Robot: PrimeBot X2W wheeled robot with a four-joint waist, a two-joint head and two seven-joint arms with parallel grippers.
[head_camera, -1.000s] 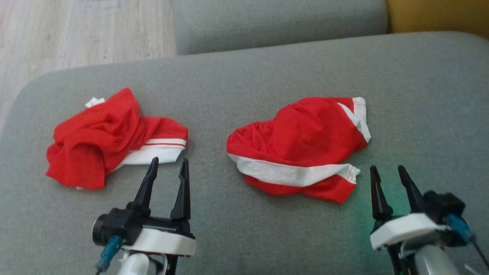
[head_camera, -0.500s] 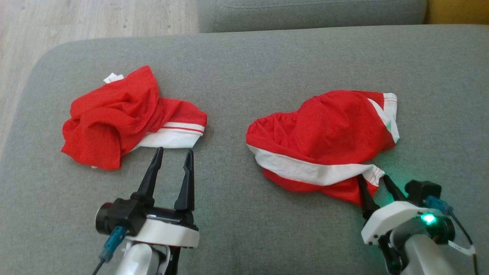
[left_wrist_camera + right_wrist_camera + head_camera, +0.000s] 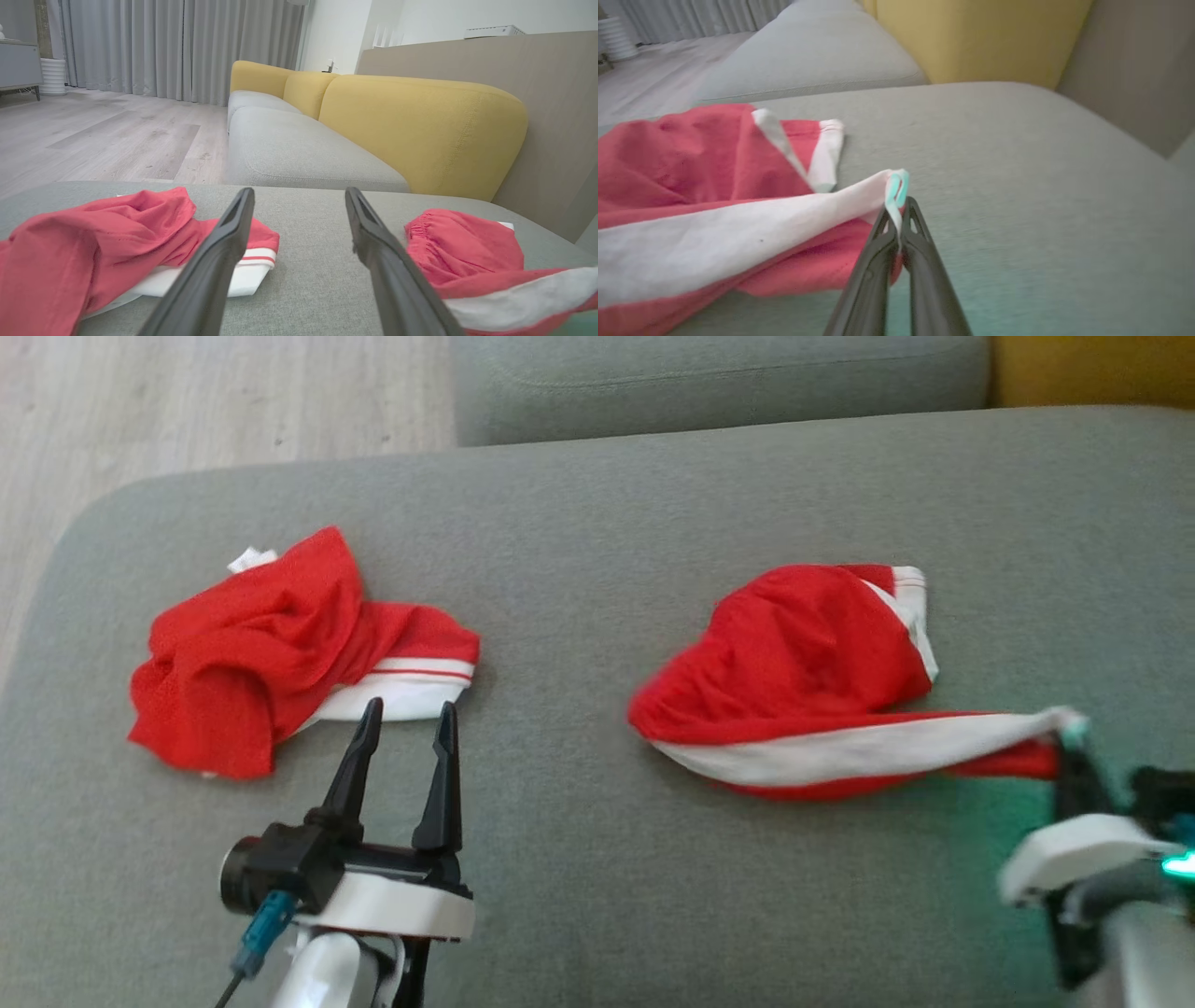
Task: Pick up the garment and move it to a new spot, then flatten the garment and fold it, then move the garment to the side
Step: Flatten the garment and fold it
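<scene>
While its two dark fingers are pressing tight together, the right gripper (image 3: 900, 219) is pinching the white-banded corner of the red garment (image 3: 803, 663) at the near right of the seat. That corner is being drawn out to the right, with the white band running as a taut strip from the pinch back to the bunched red part. The rest of the garment is lying on the grey sofa cushion (image 3: 597, 523), right of centre. The left gripper (image 3: 403, 714) is hovering over the near left of the cushion, fingers spread wide, gripping nothing. Its tips are pointing at the white hem of a second red garment (image 3: 252, 653); I cannot tell if they are touching. That one is lying crumpled at the left, well apart from the first. Another grey seat (image 3: 719, 383) is sitting beyond the far edge, with a yellow backrest (image 3: 420, 126) at the far right and pale wood floor (image 3: 187, 411) at the far left.
</scene>
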